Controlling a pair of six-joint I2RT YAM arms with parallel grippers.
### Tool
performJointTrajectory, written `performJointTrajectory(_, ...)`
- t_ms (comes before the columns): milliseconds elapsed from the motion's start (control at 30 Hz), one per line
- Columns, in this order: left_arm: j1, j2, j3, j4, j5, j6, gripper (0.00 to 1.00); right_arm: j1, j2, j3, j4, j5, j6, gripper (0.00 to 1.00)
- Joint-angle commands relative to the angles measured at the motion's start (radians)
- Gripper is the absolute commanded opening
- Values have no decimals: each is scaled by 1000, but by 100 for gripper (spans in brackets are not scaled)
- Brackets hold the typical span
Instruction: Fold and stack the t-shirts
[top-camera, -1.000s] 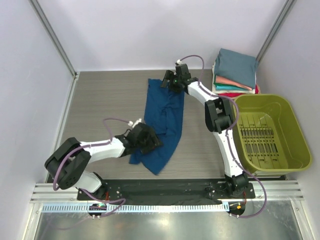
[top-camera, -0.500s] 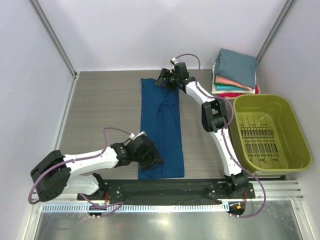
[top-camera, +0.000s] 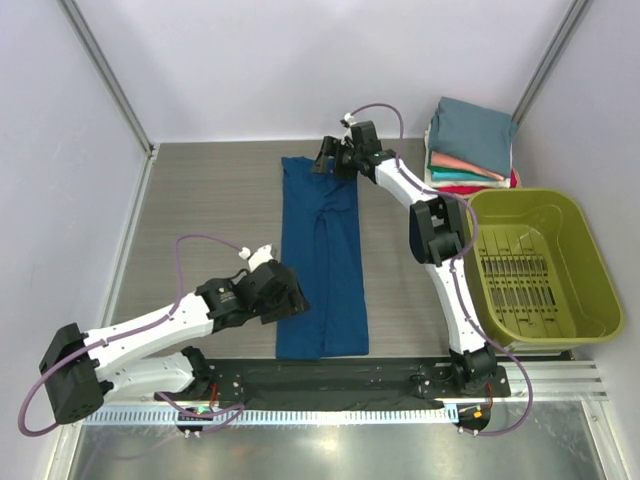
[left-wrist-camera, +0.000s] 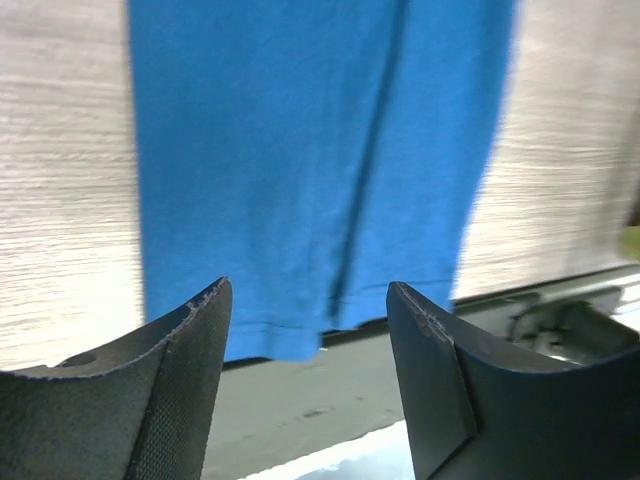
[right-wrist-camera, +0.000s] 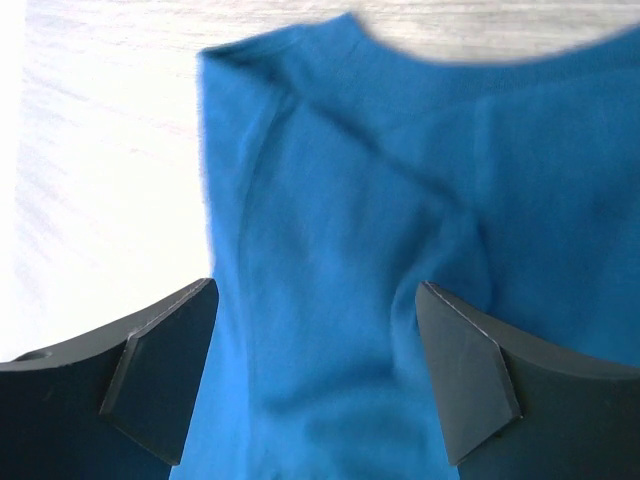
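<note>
At 3 o'clock, your olive basket (top-camera: 520, 196) shows only its slotted floor. At 1 o'clock, the folded stack (top-camera: 472, 135) has a slate-teal shirt on top. Coral and what looks like red edges peek out beneath it; so do turquoise and white ones. The blue t-shirt (top-camera: 322, 260) lies at centre as a long strip. Your left gripper (left-wrist-camera: 310, 290) by its 6 o'clock hem and your right gripper (right-wrist-camera: 310, 290) over its 12 o'clock collar both gape, grasping nothing.

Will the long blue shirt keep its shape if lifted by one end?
Probably not: the blue shirt lies limp and flat with soft creases, so it would likely droop and unfold. It looks thin, so probably light. Pushed, it may bunch on the table.
</note>
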Motion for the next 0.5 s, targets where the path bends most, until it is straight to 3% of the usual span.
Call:
performJointTrajectory(0, -6, 44, -57, 53, 38, 33, 64, 3, -291, -137, -3, 40, -57, 86)
performJointTrajectory(200, -73, 144, -21, 70, 33, 65, 60, -14, -632, -536, -17, 143, -35, 86)
performJointTrajectory(467, -72, -72, -63, -55, -88, 105, 63, 46, -1004, -1143, -24, 239, 55, 83)
